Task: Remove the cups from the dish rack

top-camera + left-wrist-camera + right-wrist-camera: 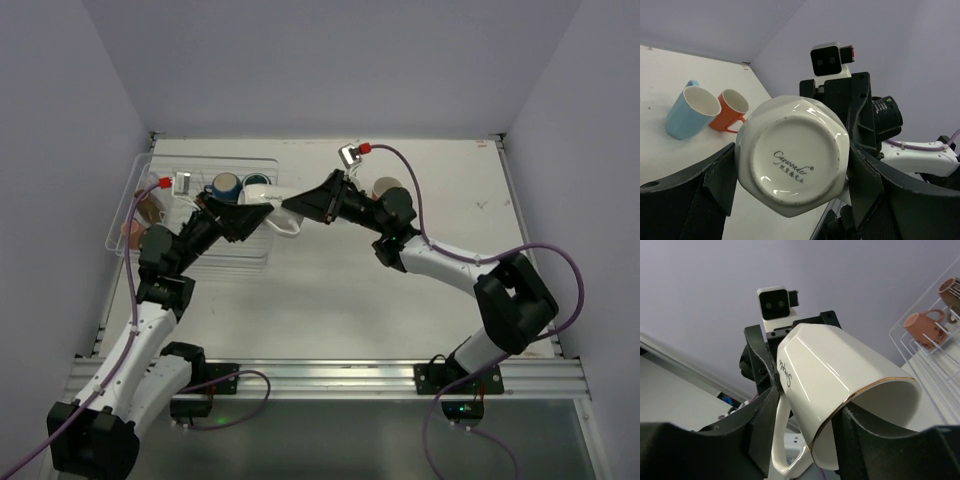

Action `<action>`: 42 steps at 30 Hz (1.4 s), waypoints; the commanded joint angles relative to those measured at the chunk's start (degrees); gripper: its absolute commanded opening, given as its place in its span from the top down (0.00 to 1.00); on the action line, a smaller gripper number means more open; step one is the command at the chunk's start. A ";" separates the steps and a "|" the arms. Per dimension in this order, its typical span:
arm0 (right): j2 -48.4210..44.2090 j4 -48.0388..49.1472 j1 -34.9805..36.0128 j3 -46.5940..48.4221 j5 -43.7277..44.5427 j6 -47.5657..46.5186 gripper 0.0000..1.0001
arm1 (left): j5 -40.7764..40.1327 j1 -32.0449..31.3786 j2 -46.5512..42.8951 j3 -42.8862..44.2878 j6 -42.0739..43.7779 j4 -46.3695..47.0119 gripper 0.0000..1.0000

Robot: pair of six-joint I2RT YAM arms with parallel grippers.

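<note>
The white mug [792,160] is in the air above the right edge of the dish rack [128,200], long axis horizontal, spanning both arms. My left gripper [792,172] clamps its base end. The right gripper [805,432] straddles the rim end, handle hanging down; I cannot tell whether its fingers bear on the mug. Both arms reach inward, wrists facing each other.

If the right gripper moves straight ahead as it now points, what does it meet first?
The right gripper would meet the white mug between its fingers first; just behind is the left gripper, holding the mug's base. Depth is unclear.
</note>
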 commanded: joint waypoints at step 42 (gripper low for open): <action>-1.99 -87.20 -31.74 30.20 44.44 -58.01 1.00 | -24.82 -6.92 -11.16 8.13 42.20 -45.78 0.00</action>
